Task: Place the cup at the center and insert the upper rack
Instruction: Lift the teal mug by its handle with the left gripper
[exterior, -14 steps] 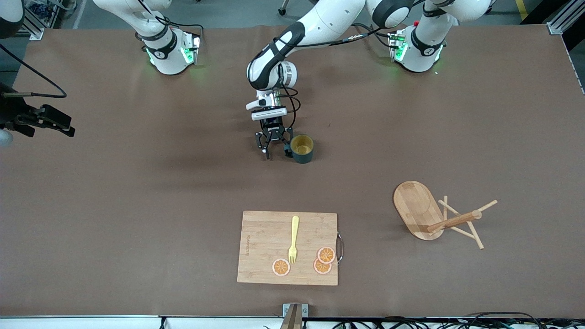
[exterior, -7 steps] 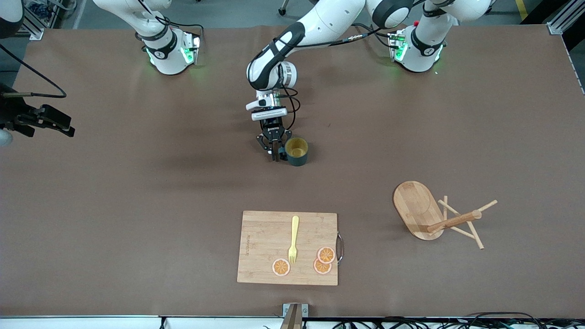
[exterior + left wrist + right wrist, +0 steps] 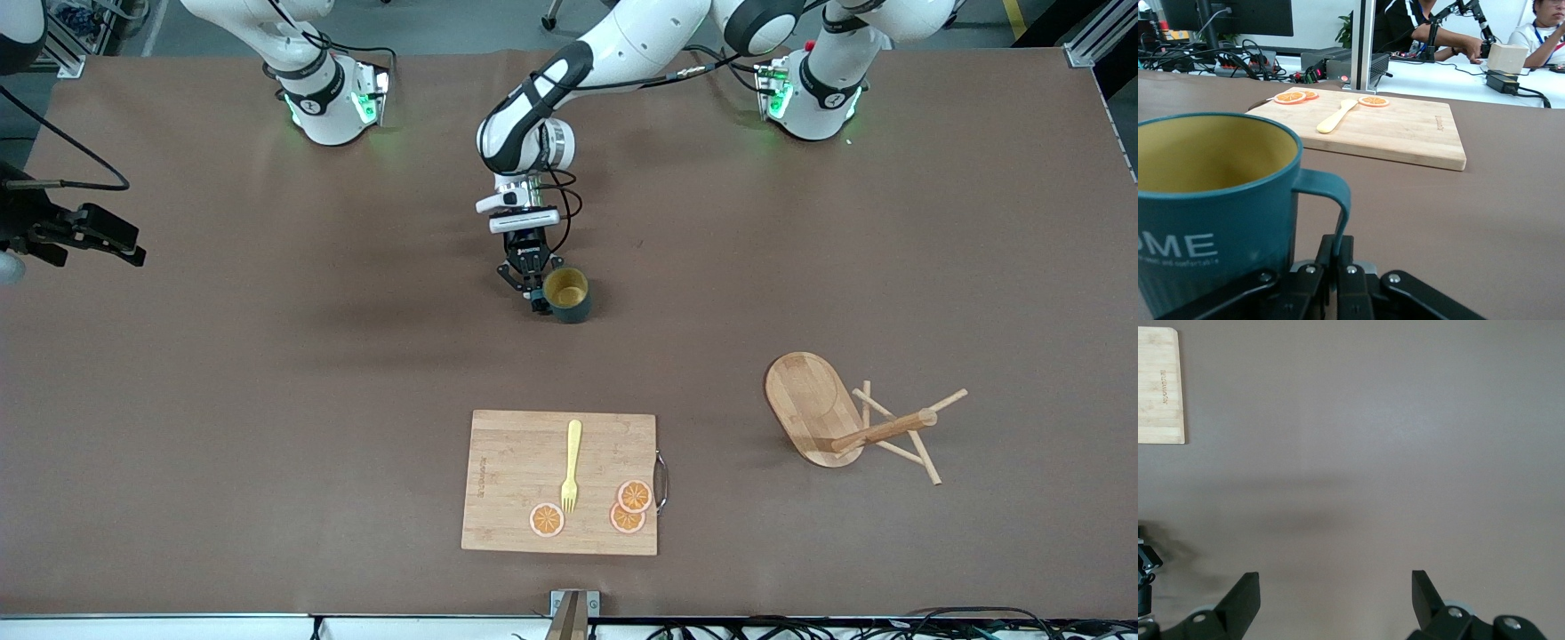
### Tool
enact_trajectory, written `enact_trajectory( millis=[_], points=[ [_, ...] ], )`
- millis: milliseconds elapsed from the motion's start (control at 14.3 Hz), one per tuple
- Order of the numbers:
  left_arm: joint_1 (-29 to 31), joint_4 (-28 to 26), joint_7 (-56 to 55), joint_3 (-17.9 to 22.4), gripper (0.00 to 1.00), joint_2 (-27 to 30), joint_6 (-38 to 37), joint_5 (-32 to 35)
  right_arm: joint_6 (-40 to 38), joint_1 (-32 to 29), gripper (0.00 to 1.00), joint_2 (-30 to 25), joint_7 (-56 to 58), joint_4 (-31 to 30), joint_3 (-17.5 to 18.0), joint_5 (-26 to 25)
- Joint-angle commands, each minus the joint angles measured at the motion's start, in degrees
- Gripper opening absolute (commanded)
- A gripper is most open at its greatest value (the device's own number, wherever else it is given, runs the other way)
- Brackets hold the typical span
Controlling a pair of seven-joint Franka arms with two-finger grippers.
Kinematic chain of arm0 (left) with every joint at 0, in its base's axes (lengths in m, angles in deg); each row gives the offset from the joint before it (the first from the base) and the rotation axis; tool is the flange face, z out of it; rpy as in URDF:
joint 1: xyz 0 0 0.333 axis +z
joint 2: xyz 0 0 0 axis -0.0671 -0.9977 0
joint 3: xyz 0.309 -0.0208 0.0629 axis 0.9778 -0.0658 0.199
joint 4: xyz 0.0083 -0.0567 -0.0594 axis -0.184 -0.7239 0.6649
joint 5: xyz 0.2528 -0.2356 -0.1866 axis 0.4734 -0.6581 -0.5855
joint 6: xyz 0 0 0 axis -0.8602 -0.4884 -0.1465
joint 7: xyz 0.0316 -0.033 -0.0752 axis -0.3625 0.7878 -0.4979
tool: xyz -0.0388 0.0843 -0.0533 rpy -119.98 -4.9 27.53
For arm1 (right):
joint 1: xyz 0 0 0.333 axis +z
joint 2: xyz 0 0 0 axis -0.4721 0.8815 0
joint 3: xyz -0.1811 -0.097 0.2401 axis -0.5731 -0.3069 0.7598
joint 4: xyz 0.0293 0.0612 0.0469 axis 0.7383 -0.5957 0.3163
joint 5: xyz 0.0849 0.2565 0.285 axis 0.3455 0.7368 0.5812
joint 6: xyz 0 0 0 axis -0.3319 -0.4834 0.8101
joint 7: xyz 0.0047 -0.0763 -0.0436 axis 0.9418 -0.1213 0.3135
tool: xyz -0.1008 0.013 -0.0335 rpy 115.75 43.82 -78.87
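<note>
Change: the left gripper [image 3: 536, 297] had its fingers [image 3: 1338, 267] spread beside the cup [image 3: 566, 294] a second ago; they have since pressed together on the cup's handle [image 3: 1331, 200], and the cup has slid a little toward the right arm's end of the bench [image 3: 267, 373].
Meaning: the handle looks pinched, so the cup seems ready to be carried to the centre; it sits at the fingertips, on or barely off the bench, I cannot tell which.
Nearest the fingers: the cup only, mouth up, yellow inside showing.
Farther out: the cutting board [image 3: 560, 483], nearer to the front camera than the cup, carries a yellow fork [image 3: 570, 467] and three orange slices [image 3: 628, 507]; probably the one thing to steer around.
Farthest: the upper rack [image 3: 845, 418] lies tipped on its side toward the left arm's end, well apart from the fingers, untouched.
Right gripper [image 3: 1335, 593]: waits high over bare bench, fingers spread wide, empty.
</note>
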Motion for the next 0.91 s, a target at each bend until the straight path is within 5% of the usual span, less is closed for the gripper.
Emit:
enact_trajectory(
  millis=[0, 490, 841],
  points=[
    [0.4, 1.5, 4.2, -0.1, 0.0, 2.3, 0.3, -4.4, 0.0, 0.0, 1.0, -1.1, -0.4, -0.9, 0.2, -0.4],
    [3.1, 2.6, 12.4, -0.4, 0.0, 10.1, 2.9, -18.5, 0.3, 0.0, 1.0, -1.1, -0.4, -0.9, 0.2, -0.4],
    [7.4, 2.6, 28.4, -0.2, 0.0, 21.4, 3.7, -37.5, 0.1, 0.0, 1.0, -1.1, -0.4, -0.9, 0.2, -0.4]
  ],
)
